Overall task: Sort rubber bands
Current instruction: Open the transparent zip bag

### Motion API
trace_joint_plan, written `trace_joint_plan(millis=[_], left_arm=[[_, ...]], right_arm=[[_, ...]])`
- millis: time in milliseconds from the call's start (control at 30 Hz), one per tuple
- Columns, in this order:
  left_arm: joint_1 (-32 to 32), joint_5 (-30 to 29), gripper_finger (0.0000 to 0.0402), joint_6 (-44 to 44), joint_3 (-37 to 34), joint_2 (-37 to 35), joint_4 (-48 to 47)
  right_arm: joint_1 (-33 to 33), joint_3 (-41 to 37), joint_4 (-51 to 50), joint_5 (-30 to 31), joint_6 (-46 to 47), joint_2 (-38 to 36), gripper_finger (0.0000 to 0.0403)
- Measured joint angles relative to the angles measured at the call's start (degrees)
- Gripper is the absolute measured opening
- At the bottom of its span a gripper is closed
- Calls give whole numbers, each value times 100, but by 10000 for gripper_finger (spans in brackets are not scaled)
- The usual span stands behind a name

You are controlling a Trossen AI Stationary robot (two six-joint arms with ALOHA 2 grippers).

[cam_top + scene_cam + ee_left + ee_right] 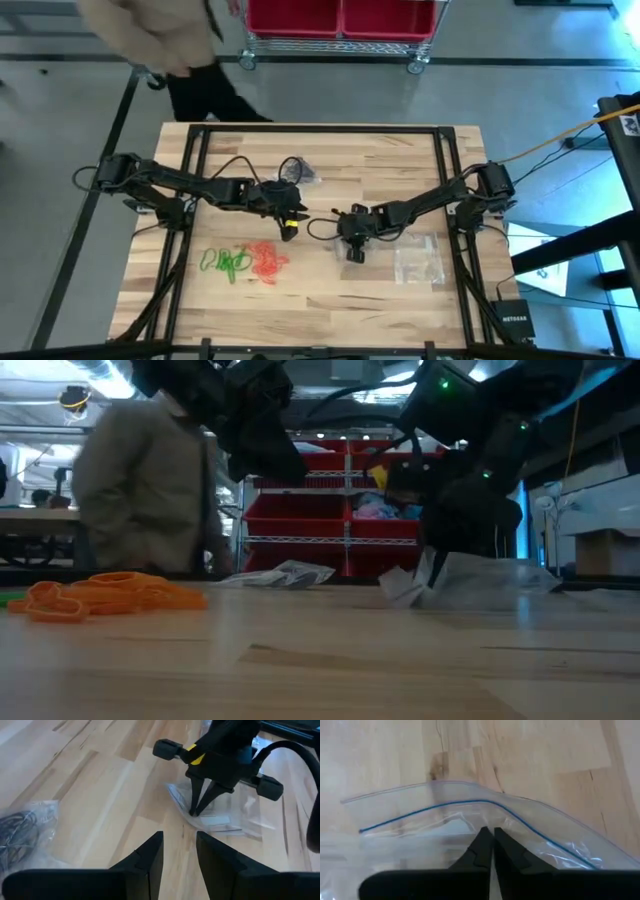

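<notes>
Orange rubber bands (pixel 268 260) and green rubber bands (pixel 225 263) lie in two heaps near the table's front left. A clear zip bag (pixel 420 262) lies flat to the right, with my right gripper (pixel 354 250) shut on a second clear bag to its left. My left gripper (pixel 180 855) hovers open above the table's middle with nothing between its fingers, and looks toward the right gripper (pixel 195 810). A third clear bag with dark contents (pixel 300 168) lies at the far middle. My right gripper pinches the second clear bag's plastic just inside its blue zip line (pixel 470 822) between its two fingers. The fingers (pixel 202 795) come from above, slanting down. The bag rests on the table, and its zip edge (pixel 465 785) bows up ahead of the fingertips.
A person (pixel 150 40) stands beyond the table's far left corner, beside a wire cart with red bins (pixel 340 20). Bare wood (pixel 330 300) stretches along the front between the bands and the bag.
</notes>
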Motion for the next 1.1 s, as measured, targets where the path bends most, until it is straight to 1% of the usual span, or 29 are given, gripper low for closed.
trace_joint_plan(millis=[167,233,300,433,500,767,900,1000,1100], left_arm=[[-65,-6,109,-51,0,-12,-23],[-152,-129,109,-64,0,-65,7],[-215,-303,109,-90,0,-149,109],[-300,-347,109,-173,2,-294,201],[-343,-349,109,-187,2,-328,183],[-568,-372,109,-92,2,-334,170],[-784,-630,109,-10,4,-338,377],[-874,-730,109,101,4,-339,403],[-916,-739,109,139,4,-369,415]], right_arm=[[12,-67,99,176,-211,-390,2],[9,-82,66,249,-267,-664,1],[7,-50,198,399,-345,-976,1],[7,-52,414,668,-629,-1409,0],[7,-52,729,736,-767,-1591,0],[7,-40,1977,595,-868,-1735,0],[7,-39,2462,357,-872,-1756,0],[7,-33,2633,195,-872,-1914,0],[7,-33,2681,192,-873,-2061,0]])
